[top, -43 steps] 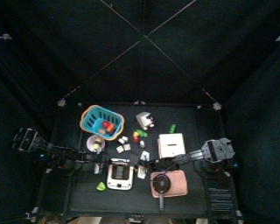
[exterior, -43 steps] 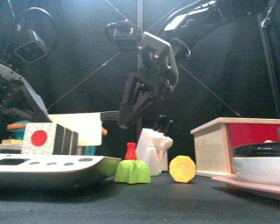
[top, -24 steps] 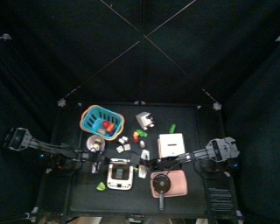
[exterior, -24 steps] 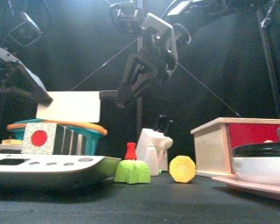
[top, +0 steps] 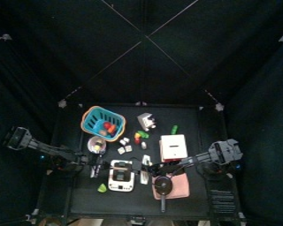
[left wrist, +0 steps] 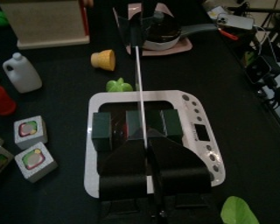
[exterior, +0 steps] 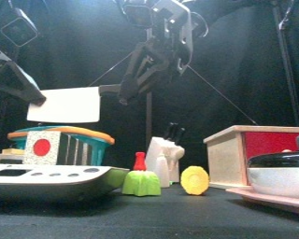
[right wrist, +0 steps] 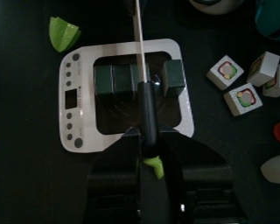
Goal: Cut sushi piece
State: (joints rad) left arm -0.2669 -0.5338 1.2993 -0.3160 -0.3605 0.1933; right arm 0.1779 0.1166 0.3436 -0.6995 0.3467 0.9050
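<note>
Black curtains are hanging around a small black table crowded with kitchen toys. Near its front edge a white tray (top: 120, 176) is lying flat, and the sushi (left wrist: 136, 123) is sitting on it as a short row of dark blocks, across the tray's middle.

Both arms are reaching in over this tray. The left gripper (left wrist: 146, 150) is hanging above it with its jaws pressed together on a flat white blade (exterior: 63, 105); that blade is showing only as a thin line in the left wrist view (edge-on), running out over the sushi and apart from it. The right gripper (right wrist: 143, 145) is also hovering above the tray, its jaws clenched on a knife (right wrist: 142, 96) with a dark handle and a thin grey blade, which is pointing across the middle sushi block. Whether this knife is touching the sushi I cannot tell.

Around the tray, other things are standing by. A teal basket (top: 103, 119) is sitting at the back left of the table, a wooden box (top: 172, 146) is lying to the right of the tray, and a pot (top: 170, 185) with a black handle is resting on a pink board at the front right. A green wedge (right wrist: 63, 32) is lying just beside one tray corner, small white cubes (right wrist: 227, 72) are clustered near the opposite side, and a white bottle (left wrist: 22, 73) is standing near them.
</note>
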